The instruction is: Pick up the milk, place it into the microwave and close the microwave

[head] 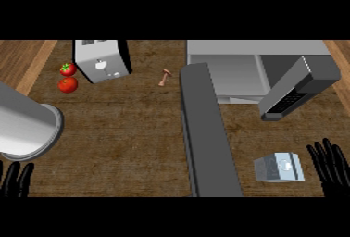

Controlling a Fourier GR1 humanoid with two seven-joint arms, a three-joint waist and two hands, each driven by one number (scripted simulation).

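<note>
The milk (279, 167) is a small grey-blue carton standing on the wooden counter at the lower right. My right hand (331, 167) rests just right of it with straight fingers pointing up, apart from the carton. My left hand (15, 180) shows at the lower left edge, open, fingers up. The microwave (254, 65) sits at the top right with its cavity (232, 78) exposed. Its door (298, 88) hangs open, swung out on the left.
The microwave door, a long dark grey bar (206, 134), runs from the microwave's left side down to the view's lower edge. A large metal pot (24, 125) is at left. A toaster (101, 59), two tomatoes (67, 77) and a small brown utensil (165, 77) lie at the back.
</note>
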